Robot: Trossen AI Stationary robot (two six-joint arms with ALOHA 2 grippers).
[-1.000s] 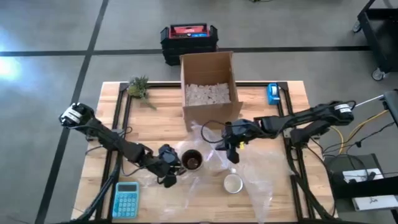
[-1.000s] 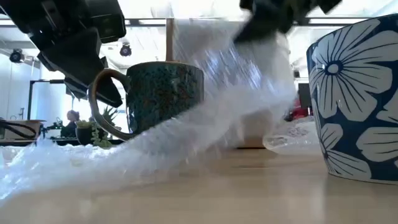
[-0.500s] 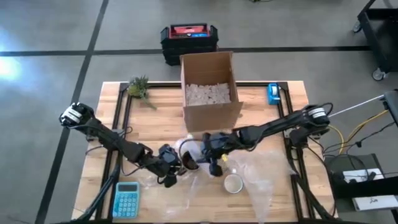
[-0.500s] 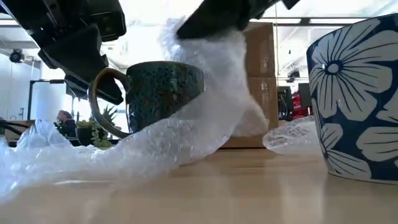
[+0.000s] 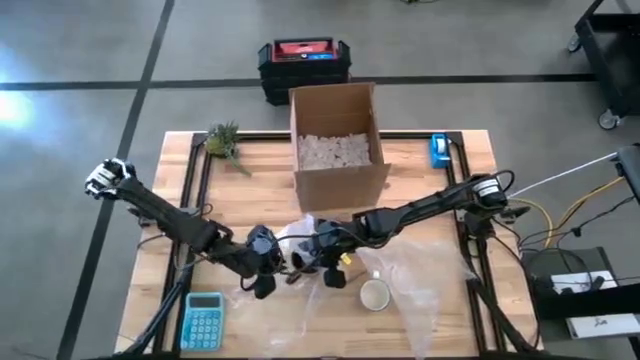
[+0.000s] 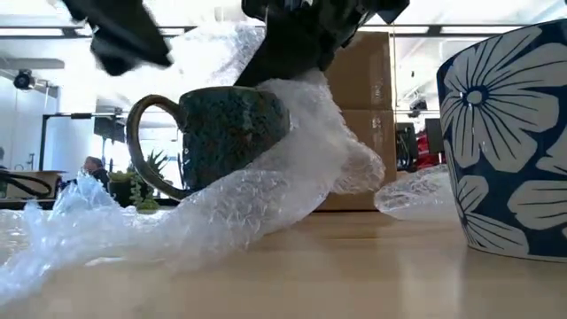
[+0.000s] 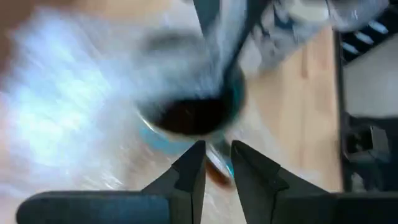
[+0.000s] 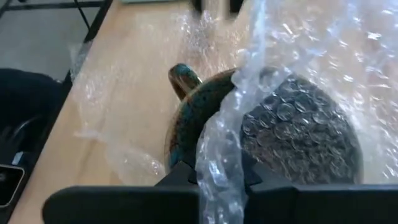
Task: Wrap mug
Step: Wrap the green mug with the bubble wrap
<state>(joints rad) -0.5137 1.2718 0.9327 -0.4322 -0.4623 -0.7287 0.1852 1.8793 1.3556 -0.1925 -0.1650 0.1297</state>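
Closest to me on the worktop (image 5: 420,170), the floral mug (image 6: 514,142) sits bare, untouched. Beyond it, the dark speckled mug (image 6: 226,133) stands upright near the front middle, handle still exposed, with bubble wrap (image 6: 266,195) draped over its rim and down one side — so I'd call this wrap barely under way, most of the body uncovered. The right end effector (image 5: 330,268) pinches the sheet's edge right above the mug. The left end effector (image 5: 262,262), fingers slightly parted and empty, hovers just beside the handle. Behind stands the cardboard box (image 5: 335,140).
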